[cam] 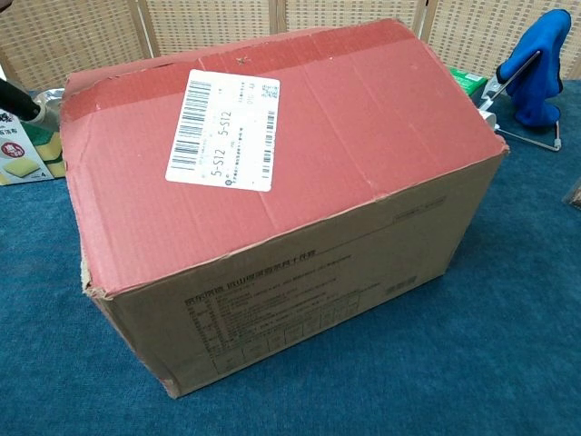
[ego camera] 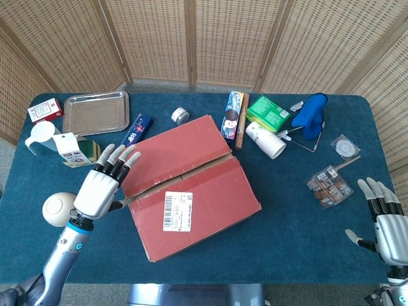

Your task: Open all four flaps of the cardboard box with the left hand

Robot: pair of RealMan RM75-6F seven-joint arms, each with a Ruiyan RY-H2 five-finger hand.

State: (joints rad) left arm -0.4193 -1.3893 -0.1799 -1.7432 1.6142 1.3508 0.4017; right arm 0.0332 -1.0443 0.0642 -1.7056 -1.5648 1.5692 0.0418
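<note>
The red-topped cardboard box [ego camera: 188,185] lies mid-table with its flaps closed; a seam runs across its top and a white barcode label [ego camera: 178,210] sits on the near flap. In the chest view the box [cam: 272,209] fills the frame. My left hand [ego camera: 105,185] hovers at the box's left edge, fingers spread and reaching onto the far flap's corner, holding nothing. In the chest view only a dark sliver of the left hand [cam: 16,95] shows at the left edge. My right hand [ego camera: 386,220] stays open at the table's right front corner, far from the box.
A metal tray [ego camera: 95,111], a red packet [ego camera: 44,111], a white scoop [ego camera: 41,135] and a carton [ego camera: 73,148] lie at the left. A white ball [ego camera: 55,208] sits beside my left forearm. Boxes, a paper cup [ego camera: 266,139] and a blue mitt [ego camera: 311,115] crowd the back right.
</note>
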